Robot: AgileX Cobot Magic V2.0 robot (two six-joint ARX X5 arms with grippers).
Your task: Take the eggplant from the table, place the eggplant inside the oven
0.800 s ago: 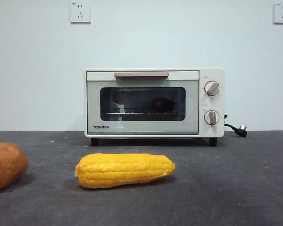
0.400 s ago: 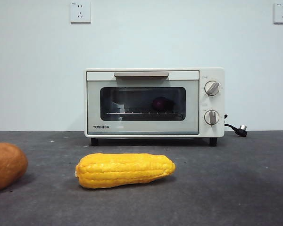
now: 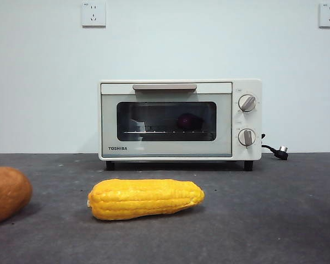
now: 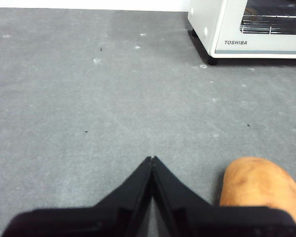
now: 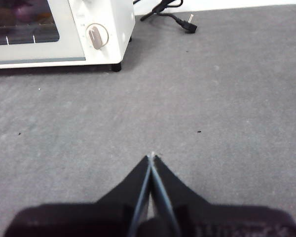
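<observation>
**Eggplant seen behind the closed oven door**

The eggplant point(image 3: 189, 121) is seen as a dark purple rounded shape on the wire rack inside the oven point(image 3: 180, 119), behind the dark glass, toward the knob side. The door appears shut, with the bar handle point(image 3: 164, 87) flush at the top, so the task is judged to be done or all but done.

Only a rounded end of the eggplant is shown, dimmed by the glass. Its skin is judged smooth and somewhat slippery, its body light and firm; a hold across the middle of its length would be advised, where the thickness suits the jaws, rather than on the tapering end.

"TOSHIBA" is read in dark letters on the lower front of the door, in the front view and in the left wrist view. Fine markings are printed around the two knobs but are too small to be read. Two wall sockets carry small marks, also unreadable.

The left gripper point(image 4: 152, 159) is held above the bare counter point(image 4: 89, 98) with its jaws clenched on nothing, the orange-brown vegetable point(image 4: 259, 185) just beside it. The right gripper point(image 5: 151, 157) is likewise held over the counter with jaws pressed together and empty, well apart from the oven. The corn cob point(image 3: 146, 198) lies on the counter in front of the oven.
</observation>
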